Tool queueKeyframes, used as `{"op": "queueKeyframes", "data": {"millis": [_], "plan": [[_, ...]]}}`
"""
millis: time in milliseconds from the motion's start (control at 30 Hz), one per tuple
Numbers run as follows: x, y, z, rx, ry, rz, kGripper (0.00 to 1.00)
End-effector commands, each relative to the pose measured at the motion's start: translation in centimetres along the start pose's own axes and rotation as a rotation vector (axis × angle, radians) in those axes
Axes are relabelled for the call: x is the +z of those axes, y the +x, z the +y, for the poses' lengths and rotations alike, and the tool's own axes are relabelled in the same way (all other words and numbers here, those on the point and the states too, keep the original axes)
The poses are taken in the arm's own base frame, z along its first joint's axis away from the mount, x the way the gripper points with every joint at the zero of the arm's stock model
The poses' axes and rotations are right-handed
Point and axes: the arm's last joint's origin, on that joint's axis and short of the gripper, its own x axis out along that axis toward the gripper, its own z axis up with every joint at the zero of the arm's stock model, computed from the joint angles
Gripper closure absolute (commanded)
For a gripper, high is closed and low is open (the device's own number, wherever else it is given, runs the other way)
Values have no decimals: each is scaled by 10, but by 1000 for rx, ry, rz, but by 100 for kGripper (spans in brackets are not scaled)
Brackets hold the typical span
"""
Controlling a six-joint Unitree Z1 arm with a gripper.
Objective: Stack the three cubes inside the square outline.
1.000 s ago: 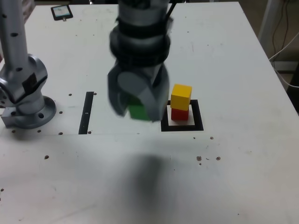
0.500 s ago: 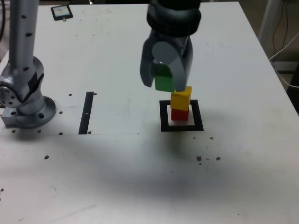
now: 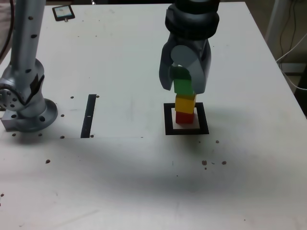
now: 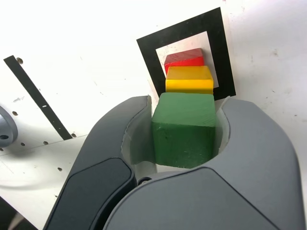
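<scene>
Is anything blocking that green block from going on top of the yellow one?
Nothing visible does. The end effector holds the green cube just above the yellow cube, which sits on the red cube inside the square outline.

Silver-grey arm (image 3: 26, 43) with small dark screw holes, round flanged base (image 3: 29, 117), dark grey gripper (image 3: 184, 79) with rounded lighter-faced jaws, black wrist collar (image 3: 192, 21)

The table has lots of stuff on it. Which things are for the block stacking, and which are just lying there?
For the job:
- green cube, clamped in the gripper
- yellow cube
- red cube
- square outline

Just lying about:
- thin black strip
- small dark device at the table's far edge
</scene>
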Motion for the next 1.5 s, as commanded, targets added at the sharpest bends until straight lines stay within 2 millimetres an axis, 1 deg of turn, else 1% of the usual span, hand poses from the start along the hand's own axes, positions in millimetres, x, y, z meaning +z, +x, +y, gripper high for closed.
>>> {"op": "queueKeyframes", "data": {"millis": [0, 100, 200, 267, 300, 367, 433, 567, 633, 733, 833, 933, 1000, 1100, 1233, 1300, 1467], "plan": [[1, 2, 2, 1, -1, 3, 79], [2, 4, 3, 1, -5, 9, 75], [3, 7, 4, -6, -6, 21, 66], [4, 9, 5, -11, -5, 29, 56], [4, 10, 5, -14, -3, 32, 48], [5, 11, 7, -17, 1, 31, 37], [6, 11, 8, -16, 4, 26, 26], [7, 12, 9, -11, 7, 18, 9], [7, 12, 9, -2, 7, 17, 4], [7, 11, 10, 13, 6, 13, 1], [4, 6, 10, 20, 5, 3, 1], [-3, -2, 8, 20, 5, -19, 1], [-11, -11, 7, 23, 6, -41, 1], [-30, -26, 3, 27, 6, -78, 1], [-63, -41, -3, 8, 5, -112, 1], [-81, -44, -7, -12, 1, -118, 1], [-114, -42, -8, -28, -36, -120, 1]]}}
